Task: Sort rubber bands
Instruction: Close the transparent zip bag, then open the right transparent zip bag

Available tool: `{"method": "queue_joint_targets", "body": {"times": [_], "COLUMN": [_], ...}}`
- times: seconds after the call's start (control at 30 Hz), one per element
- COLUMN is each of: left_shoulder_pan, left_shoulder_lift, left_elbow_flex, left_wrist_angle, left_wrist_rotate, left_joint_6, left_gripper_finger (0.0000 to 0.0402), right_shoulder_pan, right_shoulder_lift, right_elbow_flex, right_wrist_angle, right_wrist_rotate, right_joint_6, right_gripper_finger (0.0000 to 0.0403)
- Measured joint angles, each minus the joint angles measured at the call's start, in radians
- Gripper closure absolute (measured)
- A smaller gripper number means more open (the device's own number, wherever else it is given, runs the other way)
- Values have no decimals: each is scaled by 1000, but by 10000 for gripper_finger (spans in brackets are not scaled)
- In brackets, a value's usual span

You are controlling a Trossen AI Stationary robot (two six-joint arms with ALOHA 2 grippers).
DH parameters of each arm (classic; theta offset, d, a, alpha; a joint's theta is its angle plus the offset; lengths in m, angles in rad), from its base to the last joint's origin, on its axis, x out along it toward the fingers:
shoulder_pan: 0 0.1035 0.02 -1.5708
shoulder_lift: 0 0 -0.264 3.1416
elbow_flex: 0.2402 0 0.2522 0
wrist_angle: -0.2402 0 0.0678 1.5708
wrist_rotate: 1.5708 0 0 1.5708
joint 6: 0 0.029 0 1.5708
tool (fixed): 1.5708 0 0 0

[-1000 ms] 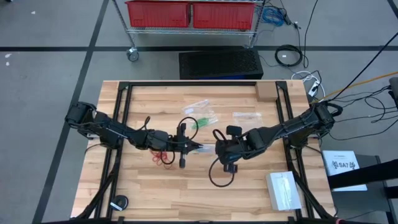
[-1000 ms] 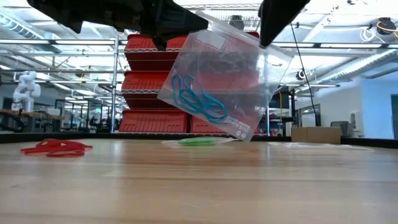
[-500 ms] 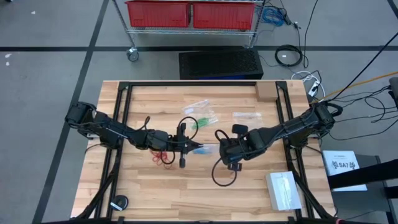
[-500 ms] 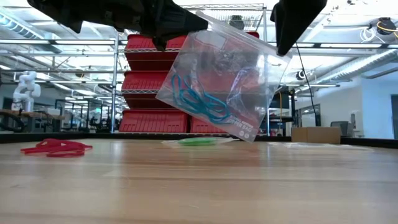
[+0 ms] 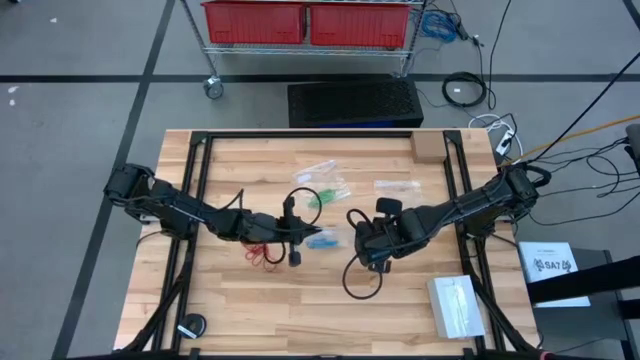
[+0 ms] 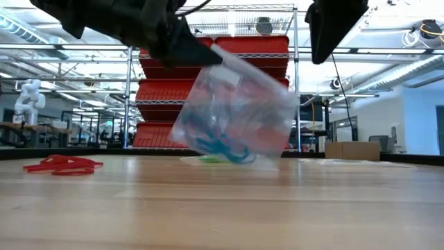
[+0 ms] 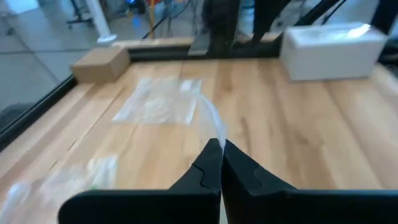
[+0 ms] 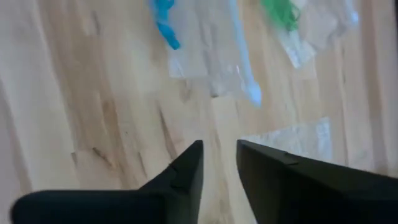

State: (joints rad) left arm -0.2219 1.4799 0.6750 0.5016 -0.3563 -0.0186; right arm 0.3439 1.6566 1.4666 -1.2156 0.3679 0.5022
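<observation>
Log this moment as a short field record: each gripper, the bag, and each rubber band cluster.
left gripper: shut on the clear bag's top edge
right gripper: open, clear of the bag
clear bag: hanging tilted over the table
blue rubber bands: inside the bag
red rubber bands: loose on the table
green rubber bands: on the table behind the bag

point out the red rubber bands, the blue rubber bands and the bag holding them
red rubber bands (image 6: pixel 61 164), low view, middle of the cluster on the table
blue rubber bands (image 6: pixel 220 147), low view, loops low inside the bag
clear bag (image 6: pixel 253 104), low view, bare upper wall
</observation>
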Motion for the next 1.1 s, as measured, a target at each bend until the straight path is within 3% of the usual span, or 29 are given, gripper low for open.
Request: {"method": "queue_joint_targets", "body": {"times": [0.23,0.37,0.57,0.67,0.9,1.1], "left_shoulder_pan": [45,76,114,117,108,108], "left_shoulder_lift": [4,5,6,6,6,6], "left_elbow_flex": [-23,-43,-43,-43,-43,-43], "left_wrist_angle": [-81,-106,-147,-179,-179,-178], "left_wrist_rotate": [-54,-155,-129,-86,-73,-73], "left_joint_6": [-52,-81,-106,-108,-108,-105], "left_gripper_finger": [402,401,365,327,237,209], "right_shoulder_pan": [-38,-56,-90,-98,-72,-60], "right_shoulder_lift": [0,0,-1,-26,-161,-198], "right_elbow_flex": [0,0,-17,-117,-489,-722], "right_wrist_angle": [10,10,-4,18,236,405], "right_wrist_rotate": [30,60,79,70,53,77], "right_joint_6": [-35,-52,-68,-47,-10,-83], "right_gripper_finger": [265,253,248,248,247,248]}}
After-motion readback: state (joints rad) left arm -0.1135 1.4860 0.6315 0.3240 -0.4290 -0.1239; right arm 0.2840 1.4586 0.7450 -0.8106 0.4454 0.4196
